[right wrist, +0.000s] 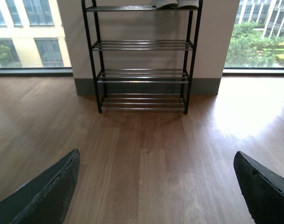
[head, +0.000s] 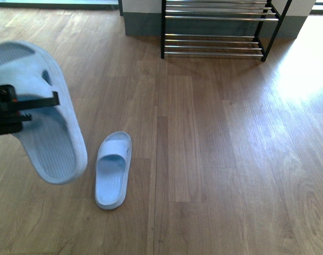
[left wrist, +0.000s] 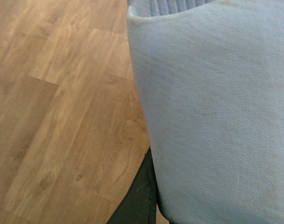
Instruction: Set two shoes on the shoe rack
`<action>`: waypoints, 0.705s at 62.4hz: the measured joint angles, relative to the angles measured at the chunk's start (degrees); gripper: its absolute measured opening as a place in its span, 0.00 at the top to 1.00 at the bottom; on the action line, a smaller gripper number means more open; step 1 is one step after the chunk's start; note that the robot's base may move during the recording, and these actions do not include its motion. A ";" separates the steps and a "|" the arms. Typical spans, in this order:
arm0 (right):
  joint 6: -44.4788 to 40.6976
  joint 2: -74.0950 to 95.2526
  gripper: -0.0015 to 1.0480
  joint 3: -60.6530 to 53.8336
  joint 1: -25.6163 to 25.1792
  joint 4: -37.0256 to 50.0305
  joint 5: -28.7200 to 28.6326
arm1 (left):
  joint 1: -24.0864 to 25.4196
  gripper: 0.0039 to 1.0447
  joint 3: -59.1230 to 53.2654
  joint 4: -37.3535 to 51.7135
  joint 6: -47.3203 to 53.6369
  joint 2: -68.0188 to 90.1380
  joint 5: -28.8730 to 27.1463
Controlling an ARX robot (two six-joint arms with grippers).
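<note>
Clamped in the left pincer (head: 23, 109), raised off the floor at near left: one pale blue slide (head: 50, 143). Lying flat on the wooden floor (head: 214, 159) just right of it: the second slide (head: 113, 170). Standing far, against the wall: the shoe rack (head: 217, 45). Spread wide, holding nothing: the right pincer (right wrist: 156, 156).

The front view looks forward and down from the robot body across the floor (head: 214, 159) to the shoe rack (head: 217, 32) at the far wall. The right wrist view faces that rack low and level, framed by the right pincer (right wrist: 156, 156), sharing rack and floor. The left wrist view sits almost against the held slide (left wrist: 216, 116), facing the floor.
</note>
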 joint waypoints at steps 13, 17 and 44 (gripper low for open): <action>0.00 0.00 0.09 0.00 0.00 0.00 0.02 | -0.39 0.99 -6.58 -10.32 4.94 -23.56 -5.16; 0.00 0.00 0.09 0.00 0.00 0.00 0.00 | -1.16 0.99 -8.22 -12.52 6.71 -30.34 -7.65; 0.00 0.00 0.09 0.00 0.00 0.00 0.00 | -14.16 0.99 -17.99 -12.85 18.84 -59.34 -29.99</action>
